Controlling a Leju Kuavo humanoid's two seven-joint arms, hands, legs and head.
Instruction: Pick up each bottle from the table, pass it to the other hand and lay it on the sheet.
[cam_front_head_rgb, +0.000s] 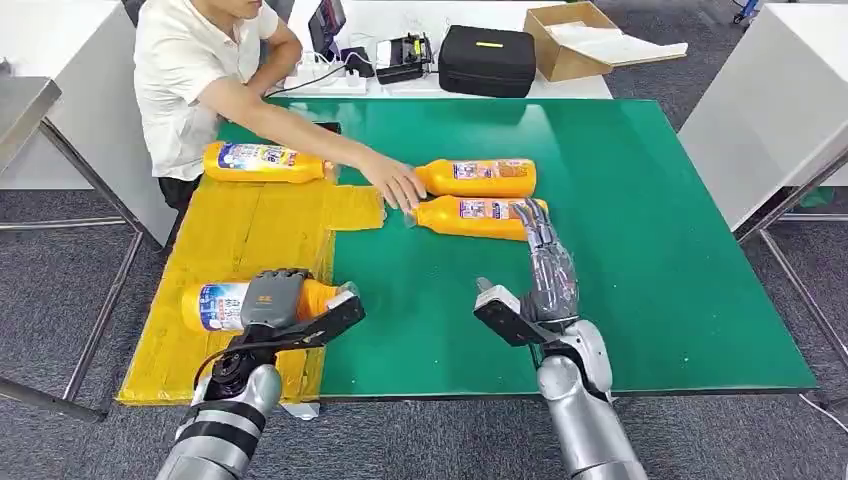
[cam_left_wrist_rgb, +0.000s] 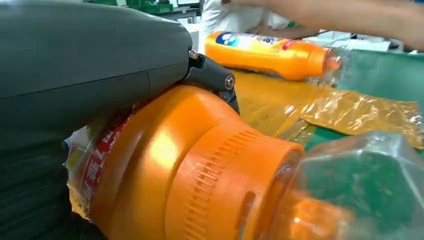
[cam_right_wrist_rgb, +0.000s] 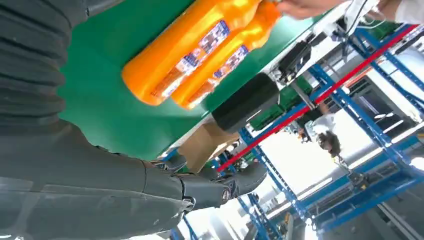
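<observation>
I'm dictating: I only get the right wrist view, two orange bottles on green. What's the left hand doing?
Observer: The left hand holds a third bottle at the near end of the yellow sheet.
Operator: Anything else there?
Observer: A fourth bottle lies along the sheet's far edge.
Operator: And my right hand?
Observer: The right hand is open, fingers at the nearer bottle of your pair.

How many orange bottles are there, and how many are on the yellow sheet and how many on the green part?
Orange plastic bottles lying on the yellow sheet: 1, at the far end; another is held in the robot's left hand above the near end.
Orange plastic bottles lying on the green tabletop: 2, side by side.
Total: 4 bottles.
</observation>
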